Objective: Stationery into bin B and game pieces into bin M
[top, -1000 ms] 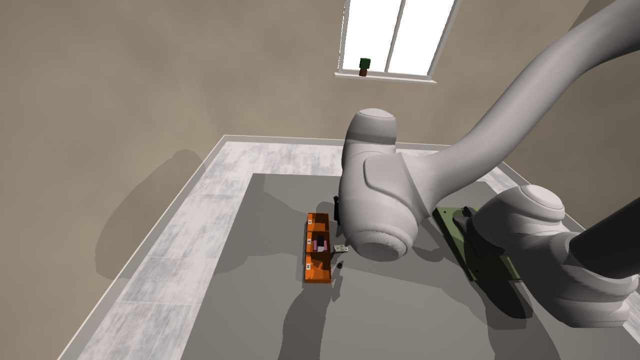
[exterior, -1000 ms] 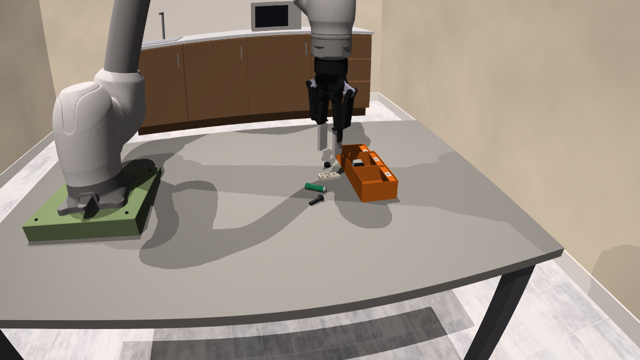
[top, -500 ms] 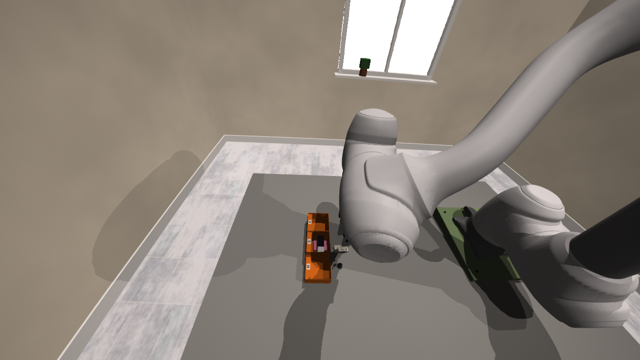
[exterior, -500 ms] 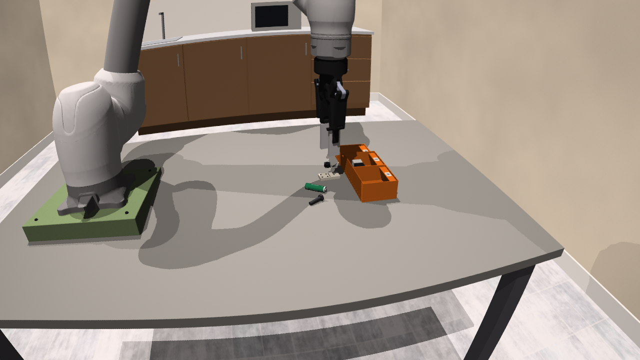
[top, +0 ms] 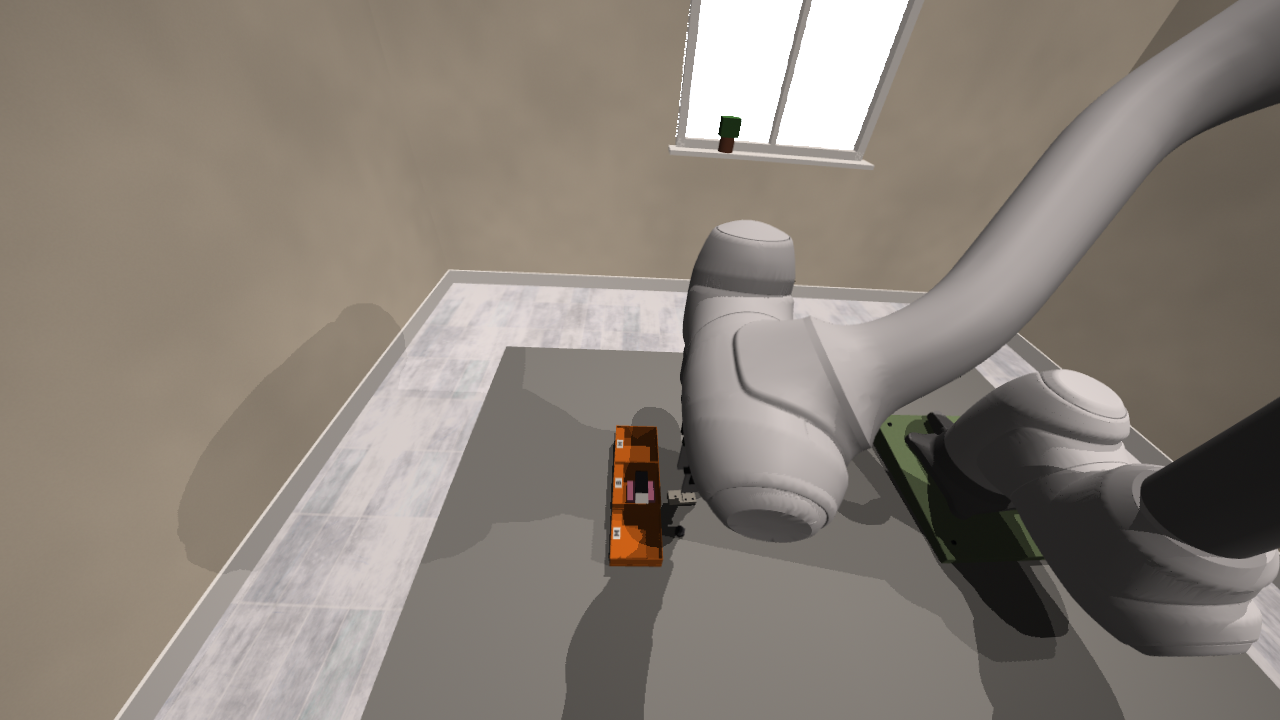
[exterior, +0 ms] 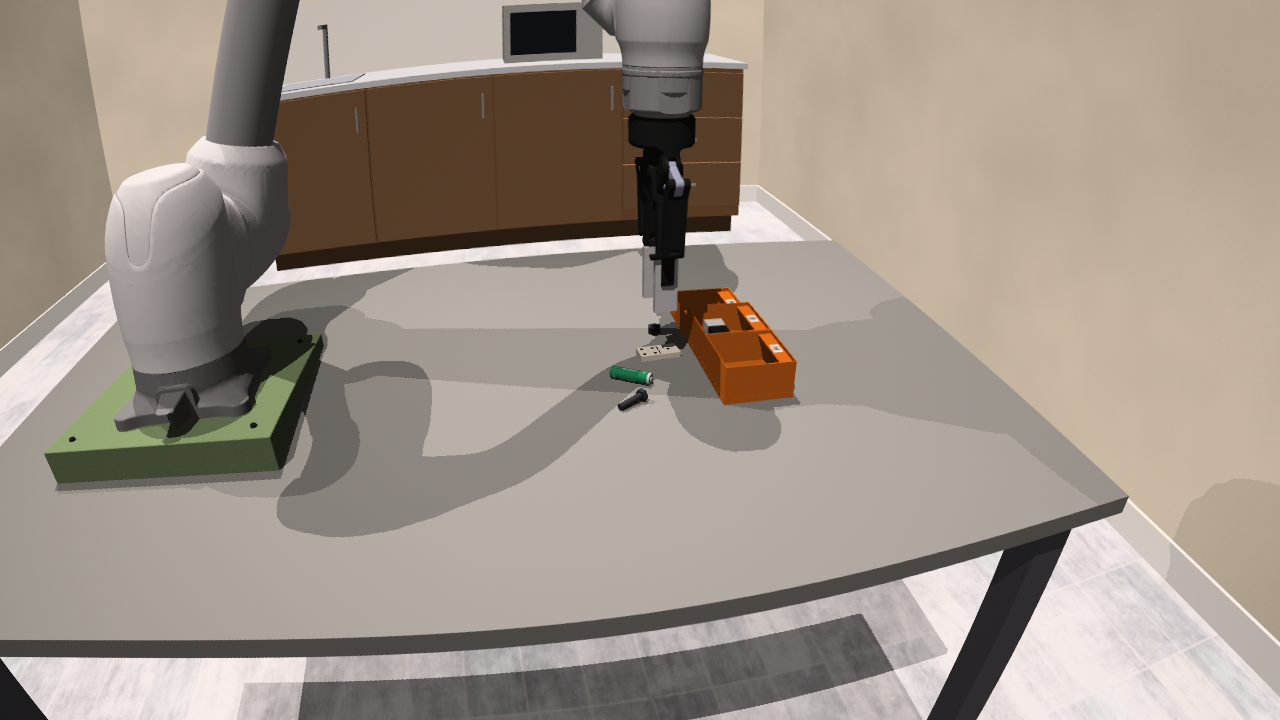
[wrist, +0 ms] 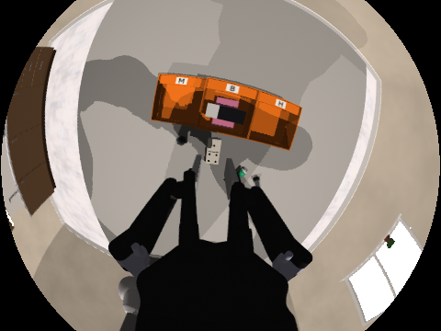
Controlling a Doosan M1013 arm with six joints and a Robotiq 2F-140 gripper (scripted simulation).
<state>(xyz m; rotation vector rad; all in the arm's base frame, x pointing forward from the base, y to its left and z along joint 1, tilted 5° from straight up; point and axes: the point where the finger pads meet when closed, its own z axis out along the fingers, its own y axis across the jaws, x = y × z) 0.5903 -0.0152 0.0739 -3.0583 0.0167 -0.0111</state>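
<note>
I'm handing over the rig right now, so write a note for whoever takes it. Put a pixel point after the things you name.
Gripper point(exterior: 656, 302) point(wrist: 213, 165): partly open, empty, above the table near the domino point(top: 681, 497) point(exterior: 658, 351) point(wrist: 212, 152).
Done: a black-and-white block with pink parts point(top: 640, 488) point(wrist: 227, 113), apparently stationery, is in bin B point(top: 618, 495) point(exterior: 752, 319) point(wrist: 248, 93).
Left: domino into bin M point(top: 616, 546) point(exterior: 729, 300) point(wrist: 195, 82).
Leave out: battery point(exterior: 631, 375) point(wrist: 242, 173), bolt point(exterior: 633, 399) point(wrist: 256, 179).
Small dark piece point(top: 679, 531) point(exterior: 654, 329) point(wrist: 182, 140): on the table, kind unclear; check it.

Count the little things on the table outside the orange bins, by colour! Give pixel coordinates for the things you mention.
Cream: 1, the domino point(top: 675, 497) point(exterior: 657, 352) point(wrist: 213, 153)
Green: 1, the battery point(exterior: 630, 375) point(wrist: 242, 173)
Black: 2, the bolt point(exterior: 632, 400) point(wrist: 256, 178) and the lump point(top: 679, 531) point(exterior: 654, 328) point(wrist: 182, 140)
Total: 4
</note>
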